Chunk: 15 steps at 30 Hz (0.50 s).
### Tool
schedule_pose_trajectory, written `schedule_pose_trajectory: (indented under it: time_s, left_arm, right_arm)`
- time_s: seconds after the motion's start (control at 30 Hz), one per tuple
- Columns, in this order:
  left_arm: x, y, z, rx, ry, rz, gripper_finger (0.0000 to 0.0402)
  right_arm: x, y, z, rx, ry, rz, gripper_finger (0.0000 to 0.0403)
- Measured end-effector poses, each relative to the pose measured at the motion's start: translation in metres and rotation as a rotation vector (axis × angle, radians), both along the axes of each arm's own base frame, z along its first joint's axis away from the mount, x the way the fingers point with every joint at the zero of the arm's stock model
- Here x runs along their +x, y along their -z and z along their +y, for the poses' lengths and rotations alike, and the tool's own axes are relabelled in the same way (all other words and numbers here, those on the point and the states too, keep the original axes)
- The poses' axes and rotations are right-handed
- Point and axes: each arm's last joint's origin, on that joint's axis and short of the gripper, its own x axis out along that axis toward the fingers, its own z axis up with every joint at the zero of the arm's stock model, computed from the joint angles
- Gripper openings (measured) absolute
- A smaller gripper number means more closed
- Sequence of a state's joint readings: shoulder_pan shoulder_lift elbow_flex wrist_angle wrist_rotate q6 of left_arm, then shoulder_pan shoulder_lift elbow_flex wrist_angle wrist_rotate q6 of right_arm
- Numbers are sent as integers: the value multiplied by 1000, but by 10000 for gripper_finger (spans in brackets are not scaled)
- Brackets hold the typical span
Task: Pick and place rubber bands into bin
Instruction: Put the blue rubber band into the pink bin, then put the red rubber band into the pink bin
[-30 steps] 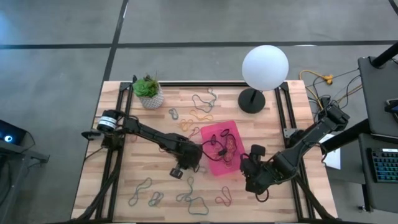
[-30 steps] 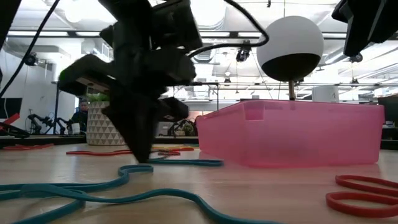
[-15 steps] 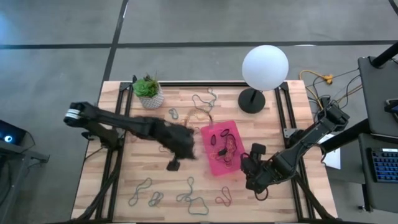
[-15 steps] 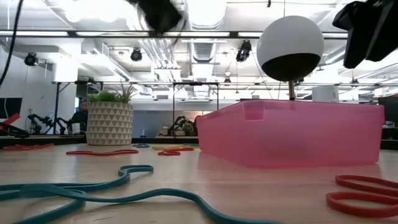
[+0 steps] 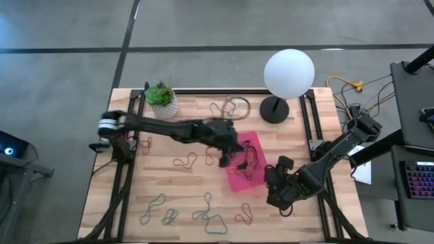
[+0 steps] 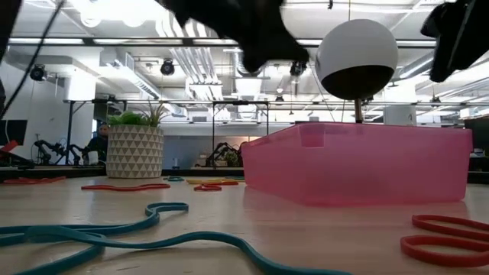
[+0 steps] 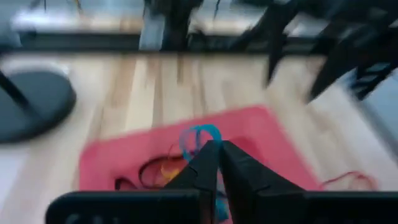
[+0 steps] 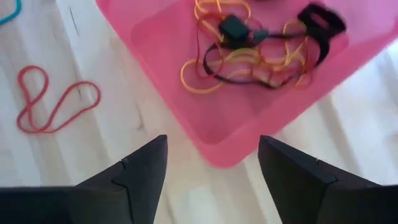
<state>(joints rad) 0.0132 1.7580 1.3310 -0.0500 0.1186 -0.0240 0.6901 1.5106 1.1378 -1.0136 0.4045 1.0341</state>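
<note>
The pink bin [image 5: 252, 177] [image 8: 186, 68] [image 6: 359, 164] sits right of the table's middle and holds a tangle of orange, black and red rubber bands [image 8: 255, 50]. My left gripper [image 5: 227, 152] [image 7: 214, 146] hovers above the bin's left part, shut on a teal rubber band [image 7: 198, 132]. My right gripper [image 5: 278, 173] [image 8: 211, 165] is open, just off the bin's near right corner, touching nothing. More bands lie flat on the wood: teal ones [image 5: 207, 217] [image 6: 114, 237] and a red one [image 5: 244, 215] [image 8: 53, 99] by the near edge, a red one [image 5: 184, 160], others [image 5: 224, 108] at the far side. My left gripper pinches the teal rubber band between its two shut fingers, tilted nearer level than down over the bin. A small loop of the band [image 7: 199, 134] sticks out past the fingertips, and the band is lifted clear of the table. How much hangs below is hidden.
A white globe lamp [image 5: 289, 73] with a black round base [image 5: 274, 108] stands far right of the bin. A potted plant [image 5: 161, 100] [image 6: 134, 149] stands at the far left. Black frame rails [image 5: 129, 169] run along both table sides. Open wood lies left of the bin.
My left gripper rose from the table at the bin's near left and swung quickly right and toward the far edge. It is now above the bin, still shut, with a teal band in its fingers. A red band that the arm had covered now shows.
</note>
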Motion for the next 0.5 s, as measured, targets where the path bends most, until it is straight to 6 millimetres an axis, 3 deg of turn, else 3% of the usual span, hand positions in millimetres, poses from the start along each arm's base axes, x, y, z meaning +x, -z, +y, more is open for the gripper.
schedule_pose_trajectory:
  time_s: [0.1, 0.27, 0.37, 0.5]
  left_arm:
    - [19, 22, 1, -67, -42, 67, 46]
    - [32, 27, -2, -193, -53, 101, 126]
    - [21, 20, -6, -244, 44, 184, 164]
    - [-10, 1, -23, -214, 139, 300, 181]
  right_arm:
    - [-3, 0, 4, 51, 30, 13, 237]
    - [-13, 0, 16, 87, 21, 12, 237]
    - [-14, -1, 26, 122, -92, 9, 237]
    - [-7, 3, 43, 73, -406, -41, 237]
